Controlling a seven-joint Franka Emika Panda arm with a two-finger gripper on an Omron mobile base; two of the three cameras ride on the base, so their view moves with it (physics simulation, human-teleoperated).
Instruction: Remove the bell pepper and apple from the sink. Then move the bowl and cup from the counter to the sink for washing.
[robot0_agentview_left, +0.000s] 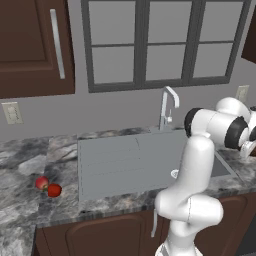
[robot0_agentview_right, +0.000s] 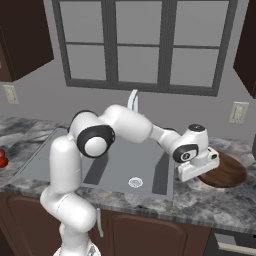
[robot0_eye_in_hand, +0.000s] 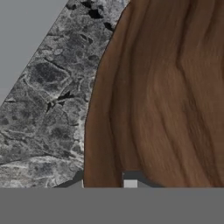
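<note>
With both fruits parked left on the tabletop (robot0_agentview_left: 30, 160), my claw (robot0_eye_in_hand: 105, 183) sits clamped on the bowl (robot0_eye_in_hand: 166, 96) rim, ready to lift it toward the sink (robot0_agentview_right: 115, 170).

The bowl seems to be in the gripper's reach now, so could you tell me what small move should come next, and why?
Probably lift the bowl slightly. The gripper looks shut across its rim, the bowl sits on the counter beside the sink, and both fruits are already out.
</note>
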